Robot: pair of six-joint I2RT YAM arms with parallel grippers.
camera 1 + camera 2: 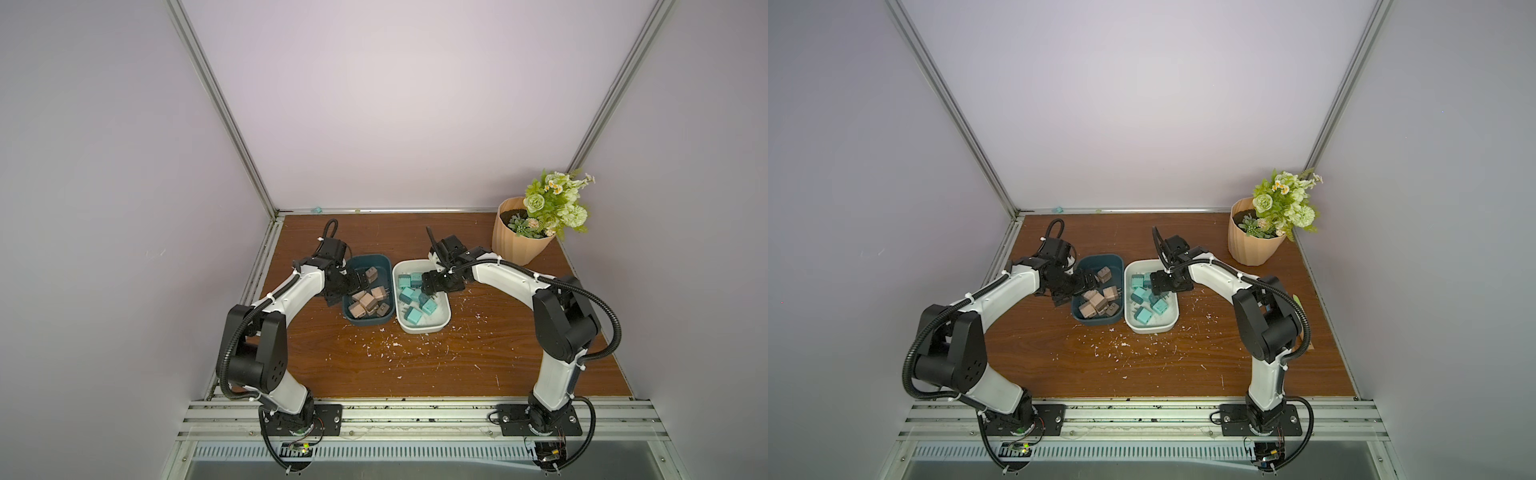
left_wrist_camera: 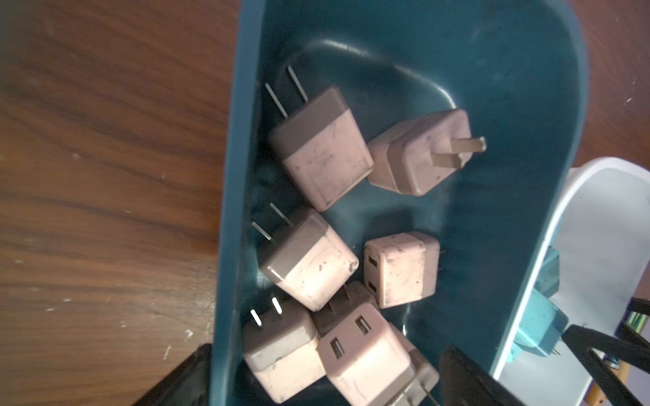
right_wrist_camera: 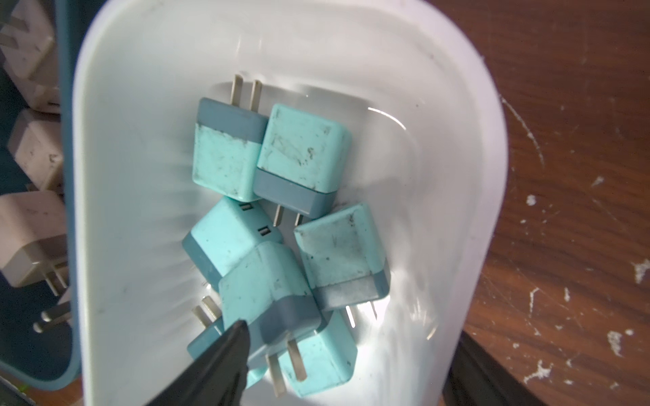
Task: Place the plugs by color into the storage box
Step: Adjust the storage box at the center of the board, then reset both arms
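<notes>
Both boxes sit side by side near the middle of the wooden surface [image 1: 415, 374], somewhat toward its far edge. The pinkish-tan plugs [image 1: 368, 301] lie in the dark teal box [image 1: 349, 266] and the turquoise plugs [image 1: 411, 295] in the white box [image 1: 419, 328]. White scraps [image 1: 390, 345] show on the bare wood. The left gripper [image 1: 359, 286] hangs over the teal box, fingers spread wide and empty. The right gripper [image 1: 428, 289] hangs low in the white box, its fingers apart. One fingertip [image 3: 239, 330] is touching or just beside the topmost turquoise plug [image 3: 267, 291], which rests on the pile unclamped. This looks like the release of the last plug, with sorting apparently complete. Next, the right gripper should rise straight up without dragging that plug, and then both arms should withdraw.
</notes>
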